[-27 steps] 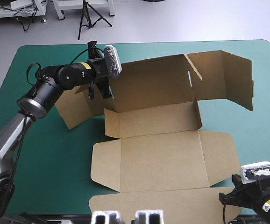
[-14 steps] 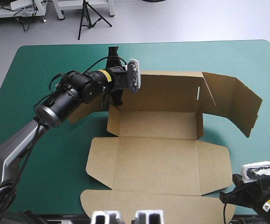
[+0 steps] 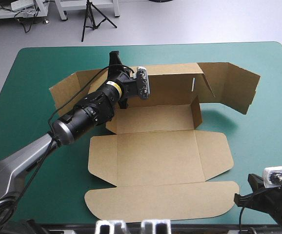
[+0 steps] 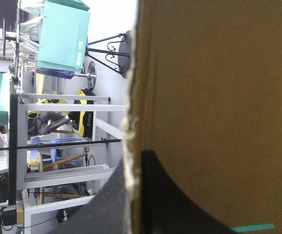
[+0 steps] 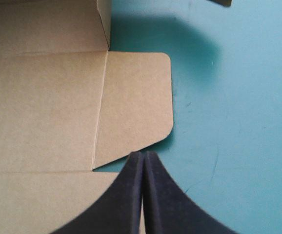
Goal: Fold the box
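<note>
The cut brown cardboard box lies mid teal-green worktop, its far wall raised. The left gripper pinches that wall's top edge between its black fingers. The right gripper, fingers pressed together and empty, hovers by the near right flap.

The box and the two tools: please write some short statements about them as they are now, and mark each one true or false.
1. The left tool is clamped on the raised far wall of the box. True.
2. The right tool is open. False: its fingers meet in a point and hold nothing.
3. The whole box lies flat on the table. False: the far wall and the panels at its two ends stand up.
4. The long flap with rounded corners lies flat near the table's near edge. True.
</note>
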